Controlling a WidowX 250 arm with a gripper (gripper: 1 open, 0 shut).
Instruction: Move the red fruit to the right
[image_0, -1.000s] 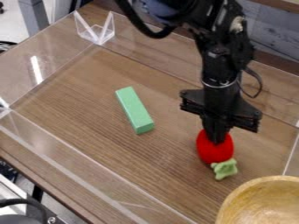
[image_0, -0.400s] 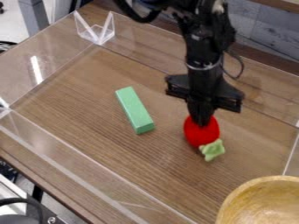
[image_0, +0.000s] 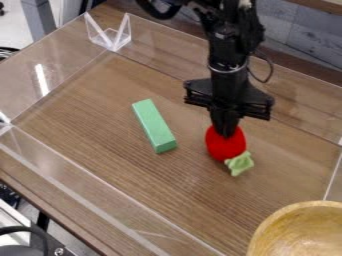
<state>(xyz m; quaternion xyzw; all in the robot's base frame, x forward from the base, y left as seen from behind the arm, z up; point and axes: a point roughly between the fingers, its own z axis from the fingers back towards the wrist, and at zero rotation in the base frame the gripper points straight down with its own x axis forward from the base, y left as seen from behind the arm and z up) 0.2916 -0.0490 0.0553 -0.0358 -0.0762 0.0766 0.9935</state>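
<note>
The red fruit (image_0: 226, 145) is a small round bright-red toy with a pale green leafy cap (image_0: 241, 164) at its lower right. It rests on or just above the wooden table, right of the middle. My gripper (image_0: 226, 131) points straight down onto the top of the fruit, its fingers shut on it. The black arm rises from there toward the top of the view. The fingertips are partly hidden against the fruit.
A long green block (image_0: 154, 125) lies left of the fruit. Clear acrylic walls (image_0: 54, 85) ring the wooden table (image_0: 120, 170). A tan bowl (image_0: 305, 232) sits at the bottom right corner. A clear stand (image_0: 110, 36) is at the back left.
The gripper and the red fruit have moved together a little to the left and away from the bowl, toward the middle of the table. The green block has not moved.
</note>
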